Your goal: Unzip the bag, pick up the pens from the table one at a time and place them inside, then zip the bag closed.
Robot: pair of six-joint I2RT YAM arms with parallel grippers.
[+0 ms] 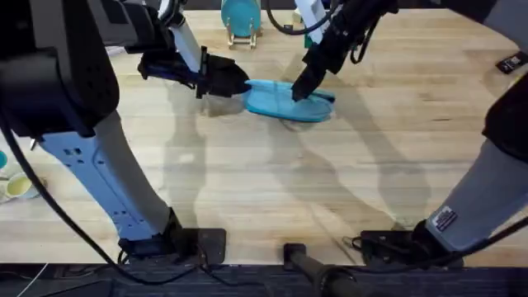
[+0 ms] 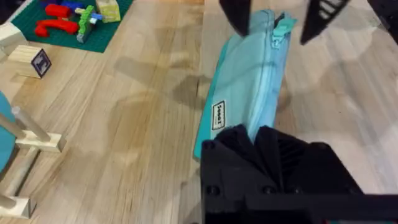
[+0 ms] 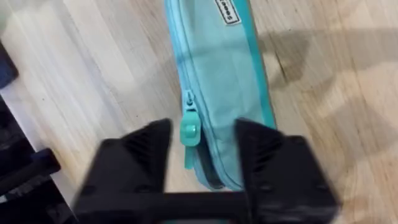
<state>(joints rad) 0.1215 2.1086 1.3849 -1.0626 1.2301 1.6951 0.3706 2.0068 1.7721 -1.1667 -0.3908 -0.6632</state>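
Spread black fingers (image 3: 148, 155) of the right gripper (image 3: 199, 149) stand apart on either side of the teal zipper pull tab (image 3: 189, 132), straddling it without closing on it, at one end of the light blue soft fabric pencil pouch (image 1: 285, 101). At the pouch's opposite end sits the left gripper (image 1: 221, 80); its black fingers (image 2: 239, 140) meet over the fabric there, pinching the cloth. The pouch is held up above the large light wooden tabletop of joined pale planks (image 1: 272, 190), toward the far middle of the overhead view, an elongated oval with a zipper line running down its top and a small white label (image 2: 219, 115) on its side. Its fabric looks matte and slightly puckered along the zipper seam. Broad bare planks spread in front of the pouch toward the arm bases and out to the right, giving open room there. Behind it, near the far edge, stands a round teal disc on a pale wooden stand (image 1: 240, 18). From the left wrist, a green studded baseplate with coloured plastic bricks (image 2: 68, 22) lies well apart from the pouch.
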